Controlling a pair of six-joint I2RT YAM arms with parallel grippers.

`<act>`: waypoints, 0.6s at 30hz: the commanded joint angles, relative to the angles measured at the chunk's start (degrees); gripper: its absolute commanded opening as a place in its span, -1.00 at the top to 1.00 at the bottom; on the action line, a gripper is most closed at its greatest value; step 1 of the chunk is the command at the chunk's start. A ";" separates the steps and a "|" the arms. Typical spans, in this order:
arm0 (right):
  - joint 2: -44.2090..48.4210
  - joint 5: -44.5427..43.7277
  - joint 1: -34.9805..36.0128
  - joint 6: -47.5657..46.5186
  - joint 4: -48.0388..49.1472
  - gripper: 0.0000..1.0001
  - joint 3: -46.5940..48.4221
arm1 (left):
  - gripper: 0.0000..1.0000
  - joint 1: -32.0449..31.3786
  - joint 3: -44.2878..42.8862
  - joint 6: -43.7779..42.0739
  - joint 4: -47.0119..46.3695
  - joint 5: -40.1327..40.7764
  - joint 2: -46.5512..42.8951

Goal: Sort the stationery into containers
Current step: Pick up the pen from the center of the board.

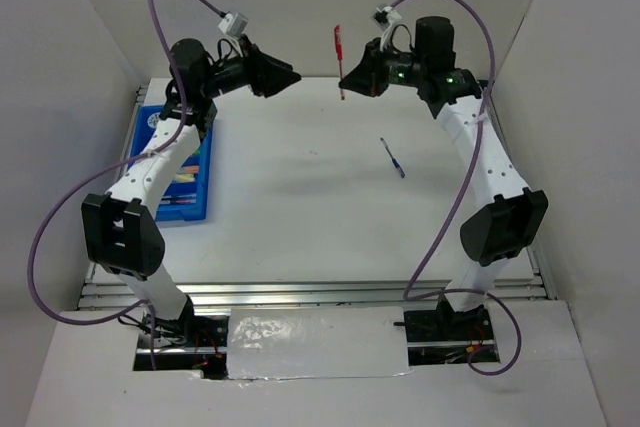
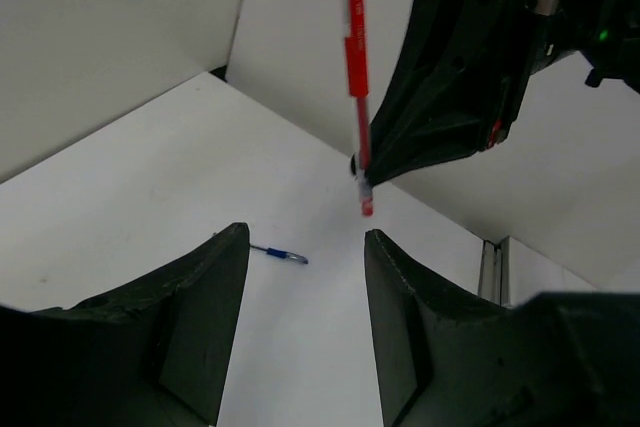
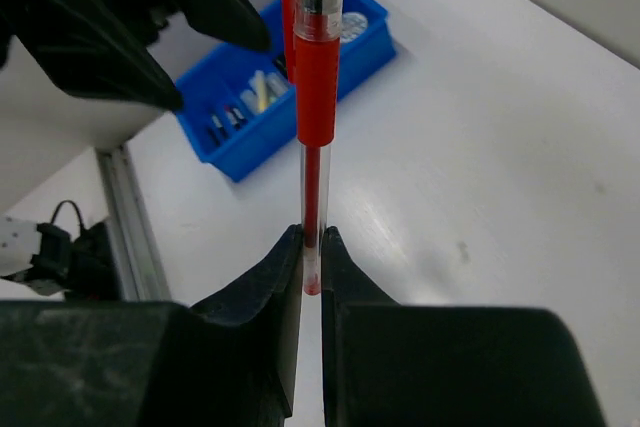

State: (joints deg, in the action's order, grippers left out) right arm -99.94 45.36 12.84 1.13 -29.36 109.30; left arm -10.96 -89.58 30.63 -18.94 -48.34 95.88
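My right gripper is shut on the lower end of a red pen and holds it upright above the table's far edge. The right wrist view shows the jaws pinched on the pen. My left gripper is open and empty, raised and pointing right at the pen, a short gap away. In the left wrist view the pen hangs beyond my open fingers. A thin blue pen lies on the table at right centre. The blue tray stands at the left and holds several markers.
White walls close in the back and both sides. A metal rail runs along the table's near edge. The tray also shows in the right wrist view, with a round tape roll in one end compartment.
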 commanded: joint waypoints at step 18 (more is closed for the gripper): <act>3.09 3.68 10.10 5.12 13.20 1.00 -4.36 | -0.16 -6.27 -4.73 2.14 -6.46 7.99 -0.08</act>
State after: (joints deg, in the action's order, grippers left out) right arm -100.05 48.71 22.41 7.14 -19.49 104.77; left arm -17.15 -91.31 33.39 -23.51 -43.70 96.40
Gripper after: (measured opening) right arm 0.144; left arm 0.586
